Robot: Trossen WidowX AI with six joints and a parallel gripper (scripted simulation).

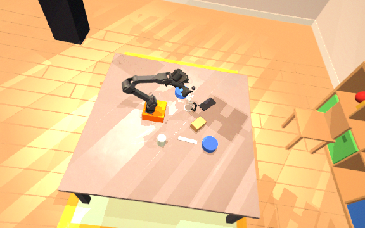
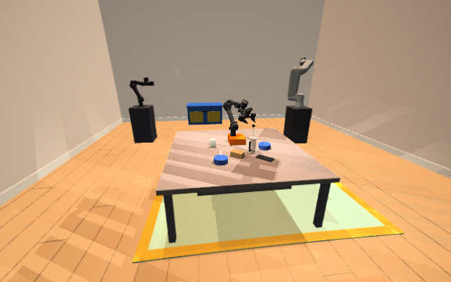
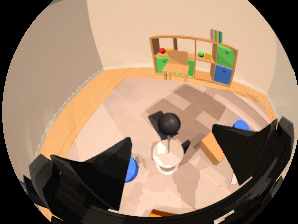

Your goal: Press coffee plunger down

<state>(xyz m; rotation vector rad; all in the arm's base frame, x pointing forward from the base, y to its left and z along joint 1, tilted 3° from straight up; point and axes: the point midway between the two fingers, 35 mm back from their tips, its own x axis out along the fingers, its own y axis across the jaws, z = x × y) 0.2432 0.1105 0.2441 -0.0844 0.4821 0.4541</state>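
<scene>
Early stage: hand has fingers wide apart with nothing between them, hovering above the plunger knob, which still stands raised, so pressing and letting go remain. The coffee press stands upright on the table beside the black slab. Count: one press, two blue discs, one white cup, one tan block, one white bar.

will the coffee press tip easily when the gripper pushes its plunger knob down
Probably somewhat tippy: the coffee press looks tall and narrow, with its plunger knob high on a thin rod, so an off-centre push could lever it over. Its clear walls suggest glass, likely fragile. The open gripper sits roughly above the knob, which favours a straight push.
</scene>
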